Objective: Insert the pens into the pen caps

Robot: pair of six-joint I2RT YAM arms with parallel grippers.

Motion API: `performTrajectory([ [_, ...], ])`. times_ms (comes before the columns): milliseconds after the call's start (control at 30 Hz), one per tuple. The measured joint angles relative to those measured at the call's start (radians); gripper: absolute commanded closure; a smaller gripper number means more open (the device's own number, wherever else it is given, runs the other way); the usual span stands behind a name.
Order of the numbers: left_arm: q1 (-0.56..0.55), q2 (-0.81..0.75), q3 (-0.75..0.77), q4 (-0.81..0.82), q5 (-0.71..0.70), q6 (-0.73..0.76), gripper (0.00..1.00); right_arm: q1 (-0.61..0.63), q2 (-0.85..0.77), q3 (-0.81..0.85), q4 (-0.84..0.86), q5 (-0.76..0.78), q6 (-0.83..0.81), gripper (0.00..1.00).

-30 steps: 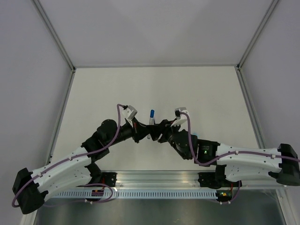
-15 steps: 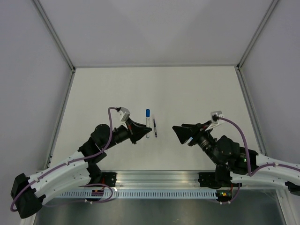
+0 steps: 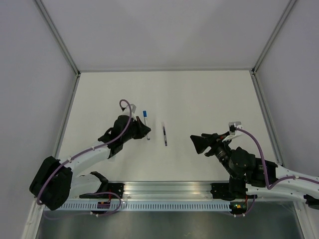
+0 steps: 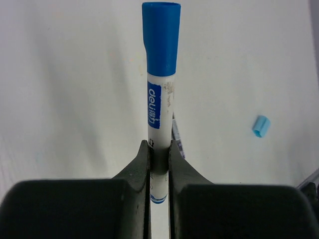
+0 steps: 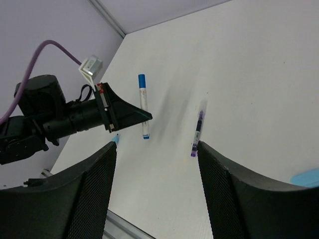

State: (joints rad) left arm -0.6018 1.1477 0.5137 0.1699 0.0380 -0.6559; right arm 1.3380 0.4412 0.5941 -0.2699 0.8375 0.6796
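Nearest the arm bases, the right tool (image 3: pixel 195 143) hangs over the table (image 3: pixel 214 99) with its fingers spread wide and nothing between them. The left tool (image 4: pixel 159 149) is clamped on the lower barrel of the white pen (image 4: pixel 160 107), which wears a blue cap (image 4: pixel 161 37) on its far end. Between the two tools the dark pen (image 3: pixel 164 135) lies flat on the table, apart from both. A light blue cap (image 4: pixel 260 125) lies loose on the table, to one side of the white pen.

The left claw (image 3: pixel 146 131) has drawn the white pen (image 3: pixel 146 123) leftward, away from the dark pen (image 3: pixel 164 135).
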Motion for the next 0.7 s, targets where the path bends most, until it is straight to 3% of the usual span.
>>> performTrajectory([
  [167,0.026,0.137,0.028,-0.073,-0.003,-0.061,0.98,0.0,0.027,0.0,-0.013,0.005,0.001,0.27],
  [400,0.025,0.264,0.089,-0.101,0.015,-0.111,0.84,0.0,0.059,0.0,-0.045,0.011,0.007,0.26],
  [533,0.024,0.333,0.117,-0.101,0.035,-0.125,0.83,0.0,0.055,0.0,-0.053,0.015,0.009,0.26],
  [700,0.024,0.358,0.118,-0.111,0.037,-0.147,0.69,0.0,0.026,0.0,-0.065,0.032,0.014,0.26],
])
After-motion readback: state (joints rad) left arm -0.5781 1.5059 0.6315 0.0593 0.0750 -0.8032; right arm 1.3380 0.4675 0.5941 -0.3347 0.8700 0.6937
